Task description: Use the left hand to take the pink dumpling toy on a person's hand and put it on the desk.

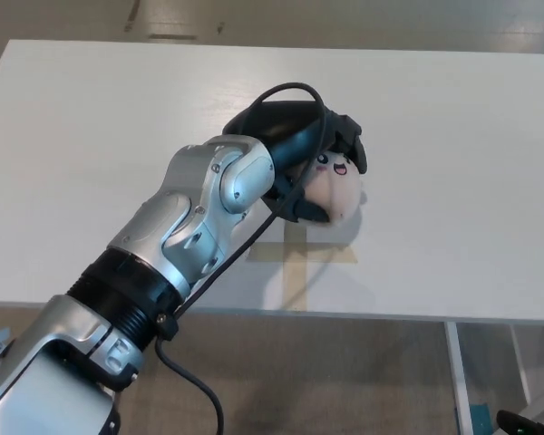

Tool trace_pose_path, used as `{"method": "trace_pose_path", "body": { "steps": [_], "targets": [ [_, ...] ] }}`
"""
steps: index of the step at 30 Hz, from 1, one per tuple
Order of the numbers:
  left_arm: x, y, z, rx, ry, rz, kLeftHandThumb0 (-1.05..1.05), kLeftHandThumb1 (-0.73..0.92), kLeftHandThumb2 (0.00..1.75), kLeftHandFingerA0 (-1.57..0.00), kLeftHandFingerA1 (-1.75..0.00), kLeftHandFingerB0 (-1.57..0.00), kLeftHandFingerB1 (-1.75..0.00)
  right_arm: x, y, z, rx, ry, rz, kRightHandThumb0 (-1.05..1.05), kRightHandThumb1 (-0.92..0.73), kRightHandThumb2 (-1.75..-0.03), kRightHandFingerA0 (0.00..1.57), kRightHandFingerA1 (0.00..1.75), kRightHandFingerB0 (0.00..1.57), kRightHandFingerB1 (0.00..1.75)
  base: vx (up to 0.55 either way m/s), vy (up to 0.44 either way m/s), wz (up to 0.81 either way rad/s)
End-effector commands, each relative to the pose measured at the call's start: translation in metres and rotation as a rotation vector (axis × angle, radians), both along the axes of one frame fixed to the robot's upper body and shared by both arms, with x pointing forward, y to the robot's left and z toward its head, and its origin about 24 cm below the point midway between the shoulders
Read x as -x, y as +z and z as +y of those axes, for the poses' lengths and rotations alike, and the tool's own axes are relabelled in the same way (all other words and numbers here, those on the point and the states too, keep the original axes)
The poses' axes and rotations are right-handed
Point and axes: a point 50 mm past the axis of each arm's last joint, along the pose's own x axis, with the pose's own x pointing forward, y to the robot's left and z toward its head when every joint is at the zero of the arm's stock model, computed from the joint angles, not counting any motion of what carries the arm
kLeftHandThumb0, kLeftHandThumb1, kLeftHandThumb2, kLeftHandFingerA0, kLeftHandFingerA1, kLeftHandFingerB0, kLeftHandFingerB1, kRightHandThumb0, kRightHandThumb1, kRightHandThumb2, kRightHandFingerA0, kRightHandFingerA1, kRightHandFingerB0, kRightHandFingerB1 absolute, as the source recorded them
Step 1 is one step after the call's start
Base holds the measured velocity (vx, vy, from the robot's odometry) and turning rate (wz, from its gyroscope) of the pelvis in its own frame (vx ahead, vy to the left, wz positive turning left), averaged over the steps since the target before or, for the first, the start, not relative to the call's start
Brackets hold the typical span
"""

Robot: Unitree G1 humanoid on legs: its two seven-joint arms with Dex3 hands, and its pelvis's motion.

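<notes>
Dumpling toy [336, 186] is in the robot's left hand [301, 163] rn, black fingers clamped over its top and near side, so the grab part looks done imo. No person's hand anywhere in the shot, and the right hand isn't in view either. Toy sits above the middle of the white tabletop [100, 118], just over a cross of tan tape [301, 258]. Can't tell if its underside is touching the surface or hanging a bit above it; there's a soft shadow under it, so prob slightly off.

Step in hand = carrying. Next move as I'd guess it: lift it higher and carry it toward the far edge of the table, later bring it down till the bottom rests flat on the tabletop, then spread the fingers and pull the hand up and back w/o dragging the toy along. Since it's round it could roll once let go, so a gentle release matters.

Materials etc: toy is a plump round ball shape, pale pink-cream, looks soft and plushy, w/ a little cartoon face (dark eyes, open mouth) facing up toward the camera. Hand is matte black, thick chunky fingers. Forearm [190, 227] is smooth silver shell w/ a ribbed black collar lower down, and a black cable [290, 100] loops over the back of the hand. Tabletop is plain, smooth, matte white, nothing else on it besides the tape.
</notes>
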Motion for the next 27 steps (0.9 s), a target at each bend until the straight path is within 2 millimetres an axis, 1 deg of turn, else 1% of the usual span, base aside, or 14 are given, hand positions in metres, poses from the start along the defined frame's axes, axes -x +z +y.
{"method": "trace_pose_path", "body": {
  "steps": [1,2,3,7,10,14,15,16,18,20,22,23,24,27],
  "targets": [
    [-0.001,0.016,-0.006,0.019,-0.034,-0.031,-0.20,0.75,0.62,-0.67,-1.58,-0.70,-1.16,0.005,-0.002,-0.002,-0.018,-0.013,0.012,-0.31,-0.66,-0.60,0.57,0.46,0.46,0.42,0.00,0.000,0.00],
    [-0.001,0.018,-0.006,0.024,-0.036,-0.035,-0.20,0.75,0.62,-0.67,-1.58,-0.70,-1.16,0.006,-0.003,-0.002,-0.019,-0.013,0.013,-0.31,-0.66,-0.60,0.57,0.46,0.46,0.42,0.00,0.000,0.00],
    [-0.001,0.020,-0.006,0.033,-0.040,-0.046,-0.20,0.75,0.62,-0.67,-1.59,-0.65,-1.27,0.006,-0.003,-0.002,-0.021,-0.012,0.015,-0.31,-0.66,-0.60,0.57,0.46,0.47,0.42,0.00,0.000,0.00],
    [-0.001,0.028,-0.001,0.048,-0.046,-0.076,-0.20,0.75,0.62,-0.67,-1.59,-0.61,-1.33,0.007,-0.004,-0.001,-0.026,-0.008,0.017,-0.31,-0.66,-0.60,0.57,0.46,0.47,0.42,0.00,0.000,0.00],
    [-0.002,0.033,0.002,0.052,-0.047,-0.091,-0.21,0.76,0.62,-0.67,-1.59,-0.61,-1.30,0.009,-0.004,-0.001,-0.027,-0.006,0.020,-0.31,-0.66,-0.60,0.57,0.46,0.47,0.42,0.00,0.000,0.00],
    [-0.004,0.058,0.012,0.072,-0.048,-0.132,-0.22,0.76,0.62,-0.67,-1.59,-0.66,-1.20,0.007,-0.003,-0.001,-0.025,0.003,0.018,-0.31,-0.66,-0.60,0.57,0.46,0.47,0.42,0.00,0.000,0.00],
    [-0.003,0.065,0.014,0.079,-0.050,-0.142,-0.22,0.76,0.63,-0.66,-1.59,-0.74,-1.02,0.006,-0.003,-0.002,-0.024,0.005,0.018,-0.31,-0.66,-0.60,0.56,0.46,0.47,0.42,0.00,0.000,0.00],
    [-0.002,0.078,0.021,0.095,-0.049,-0.163,-0.24,0.75,0.64,-0.68,-1.55,-0.85,-0.57,0.006,-0.003,-0.002,-0.022,0.008,0.018,-0.31,-0.66,-0.60,0.56,0.46,0.47,0.42,0.00,0.000,0.00],
    [-0.001,0.087,0.027,0.107,-0.048,-0.180,-0.24,0.75,0.64,-0.68,-1.55,-0.85,-0.57,0.006,-0.003,-0.002,-0.022,0.011,0.019,-0.31,-0.66,-0.60,0.56,0.46,0.47,0.42,0.00,0.000,0.00],
    [0.000,0.100,0.042,0.134,-0.036,-0.216,-0.26,0.76,0.65,-0.70,-1.49,-0.76,-0.51,0.008,-0.003,-0.003,-0.023,0.014,0.023,-0.31,-0.66,-0.60,0.56,0.46,0.47,0.42,0.00,0.000,0.00],
    [0.000,0.106,0.048,0.143,-0.032,-0.227,-0.26,0.76,0.65,-0.70,-1.49,-0.76,-0.51,0.008,-0.004,-0.003,-0.025,0.015,0.024,-0.31,-0.66,-0.60,0.56,0.46,0.47,0.42,0.00,0.000,0.00],
    [-0.001,0.114,0.058,0.160,-0.019,-0.241,-0.25,0.75,0.65,-0.72,-1.47,-0.84,-0.57,0.009,-0.004,-0.003,-0.026,0.013,0.024,-0.31,-0.66,-0.60,0.56,0.45,0.47,0.42,0.00,0.000,0.00],
    [-0.002,0.123,0.068,0.183,-0.007,-0.258,-0.23,0.77,0.62,-0.73,-1.41,-0.84,-0.76,0.009,-0.004,-0.003,-0.026,0.013,0.025,-0.31,-0.66,-0.60,0.55,0.45,0.48,0.42,0.00,0.000,0.00],
    [0.001,0.140,0.085,0.221,0.014,-0.291,-0.22,0.77,0.63,-0.74,-1.39,-0.85,-0.68,0.008,-0.004,-0.004,-0.027,0.013,0.026,-0.31,-0.66,-0.60,0.55,0.45,0.48,0.42,0.00,0.000,0.00]
  ]
}}
